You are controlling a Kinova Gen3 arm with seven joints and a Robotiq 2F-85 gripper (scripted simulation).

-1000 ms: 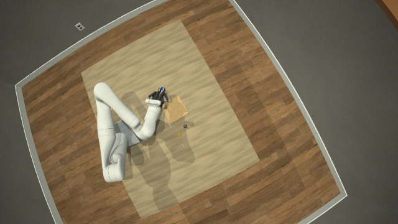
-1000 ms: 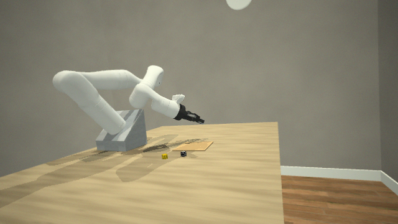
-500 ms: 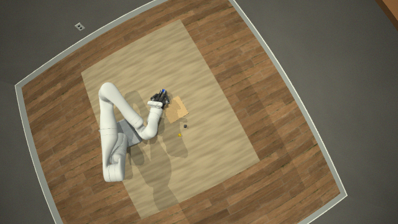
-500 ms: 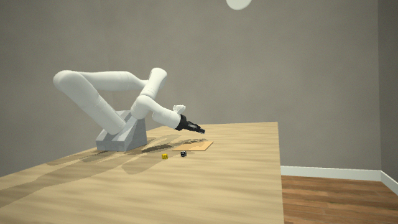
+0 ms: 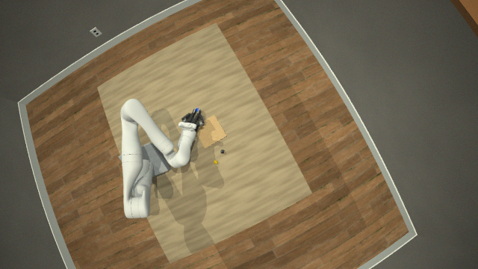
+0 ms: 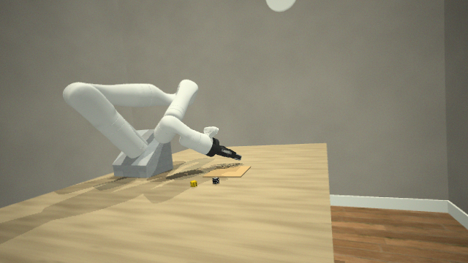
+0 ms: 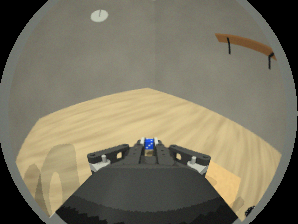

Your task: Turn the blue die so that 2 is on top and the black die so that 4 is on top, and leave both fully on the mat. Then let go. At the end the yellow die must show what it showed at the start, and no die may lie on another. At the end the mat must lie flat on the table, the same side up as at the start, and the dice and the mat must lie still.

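My gripper (image 5: 196, 113) is shut on the blue die (image 7: 149, 143), which shows as a small blue spot between the fingertips in the top view (image 5: 196, 110). In the side view the gripper (image 6: 235, 157) points almost level and hangs a little above the far end of the tan mat (image 6: 227, 171). The mat (image 5: 211, 131) lies flat on the table. The black die (image 5: 222, 151) sits on the table just off the mat's near edge, also seen in the side view (image 6: 216, 180). The yellow die (image 5: 215, 162) (image 6: 193, 183) sits on the table beyond it, off the mat.
The arm's grey base (image 5: 149, 161) stands on the table left of the mat. The light wood table (image 5: 199, 140) has its right edge well past the dice. A shelf (image 7: 245, 44) hangs on the far wall.
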